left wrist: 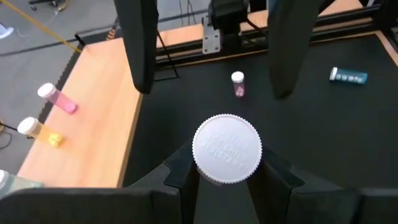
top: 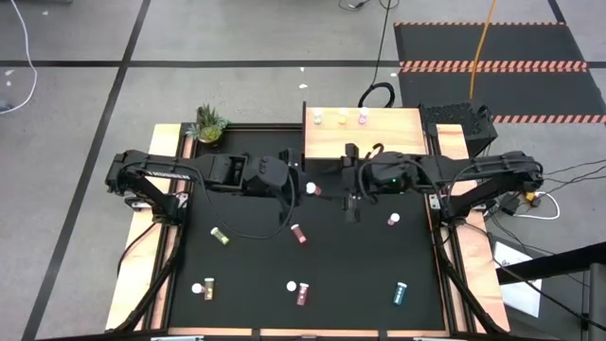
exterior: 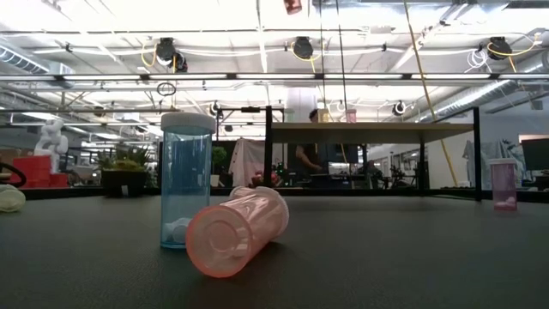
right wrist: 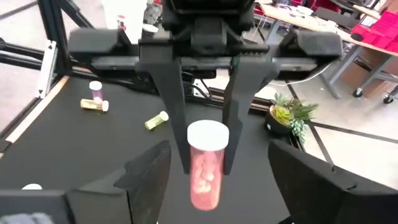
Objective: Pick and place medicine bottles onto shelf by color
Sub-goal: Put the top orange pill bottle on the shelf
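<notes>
Bottle: pink plastic white-capped medicine bottle (right wrist: 205,167) is pinched by left gripper (left wrist: 227,177), near pale wooden shelf (top: 407,142).
Right gripper (right wrist: 211,180): spread wide, empty.
Handling: judged light, rigid, slippery; best gripped mid-body.

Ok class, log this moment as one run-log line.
left fingers: shut on pink bottle | right fingers: open, facing it | bottle not yet on shelf

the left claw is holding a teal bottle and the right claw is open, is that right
Not teal: the bottle in the left claw is pink with a white cap, as the right wrist view shows. The right claw is open.
</notes>
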### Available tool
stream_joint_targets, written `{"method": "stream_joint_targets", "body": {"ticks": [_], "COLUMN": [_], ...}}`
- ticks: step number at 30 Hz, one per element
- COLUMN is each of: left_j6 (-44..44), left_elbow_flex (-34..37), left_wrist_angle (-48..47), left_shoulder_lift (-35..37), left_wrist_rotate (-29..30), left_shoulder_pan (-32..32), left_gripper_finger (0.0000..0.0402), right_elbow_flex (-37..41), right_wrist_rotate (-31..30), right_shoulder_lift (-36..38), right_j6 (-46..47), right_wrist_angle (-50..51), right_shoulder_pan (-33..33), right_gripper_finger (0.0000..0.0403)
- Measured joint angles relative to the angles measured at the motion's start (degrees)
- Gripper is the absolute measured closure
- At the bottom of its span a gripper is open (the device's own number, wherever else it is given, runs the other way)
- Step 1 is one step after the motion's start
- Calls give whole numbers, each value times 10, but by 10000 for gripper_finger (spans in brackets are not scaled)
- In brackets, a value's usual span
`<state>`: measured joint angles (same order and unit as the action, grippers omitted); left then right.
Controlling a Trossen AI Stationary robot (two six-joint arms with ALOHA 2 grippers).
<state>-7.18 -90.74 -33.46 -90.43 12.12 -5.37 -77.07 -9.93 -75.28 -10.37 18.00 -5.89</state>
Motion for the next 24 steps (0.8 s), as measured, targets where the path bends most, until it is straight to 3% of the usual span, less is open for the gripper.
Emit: {"method": "stream_joint_targets", "body": {"ticks": [9,24], "left_j6": [3,20], "left_elbow_flex": [0,0], "left_wrist_angle": [-5,-16], "left_shoulder_lift": [0,0], "left_wrist_rotate": [0,0], "left_shoulder_pan": [0,-1], "left_gripper_finger": [284,285], "right_elbow_flex": [-1,0], "right_wrist_rotate": [84,88], "right_shoulder_lift": [-41,-49], "right_j6": [9,22], "right_wrist_angle": [-40,-44], "right_shoulder_pan": [33,39], "right_gripper_finger": [171,223]}}
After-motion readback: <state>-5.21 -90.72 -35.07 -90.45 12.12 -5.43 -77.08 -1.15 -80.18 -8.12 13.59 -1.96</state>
